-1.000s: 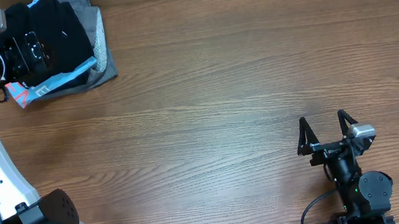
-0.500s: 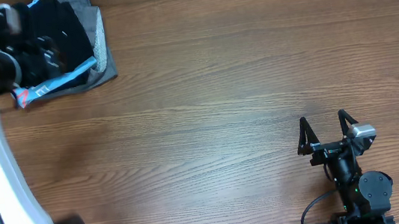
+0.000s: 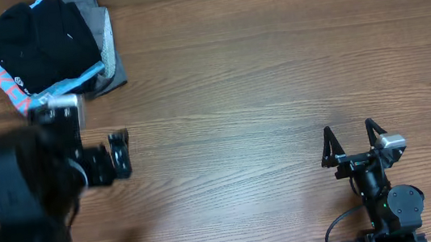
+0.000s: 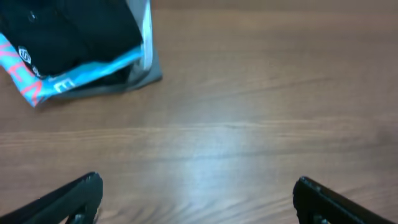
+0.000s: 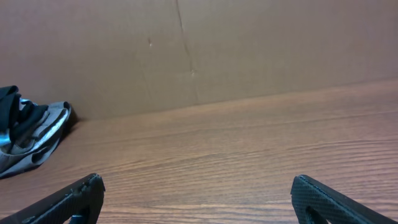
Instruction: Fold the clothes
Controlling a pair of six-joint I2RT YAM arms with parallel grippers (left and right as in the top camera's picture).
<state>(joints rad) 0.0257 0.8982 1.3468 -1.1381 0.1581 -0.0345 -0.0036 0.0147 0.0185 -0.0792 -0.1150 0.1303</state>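
From overhead I see the black T-shirt (image 3: 39,35) bunched in the far left corner of the table (image 3: 243,77). It lies on top of a light blue tee (image 3: 6,80) and grey garments (image 3: 114,63), touching both. A tiny white mark shows on the black fabric, too small for me to read.

The blue tee carries large coral letters and smaller white ones along its folded edge. In the left wrist view I make out a white hexagon-like emblem and what looks like a white "E" (the rest is creased out of sight, so I get no whole word).

My left gripper (image 3: 122,154) is over bare wood, near the black T-shirt but apart from it, and blurred in the overhead view. In its own camera its fingers (image 4: 68,199) stand wide apart with nothing between them.

My right gripper (image 3: 348,130) sits at the near right side, well apart from the T-shirt, its fingers (image 5: 323,199) also spread wide and empty. In the right wrist view the grey garments show at the left edge with dark fabric on them, below a brown wall (image 5: 249,50).
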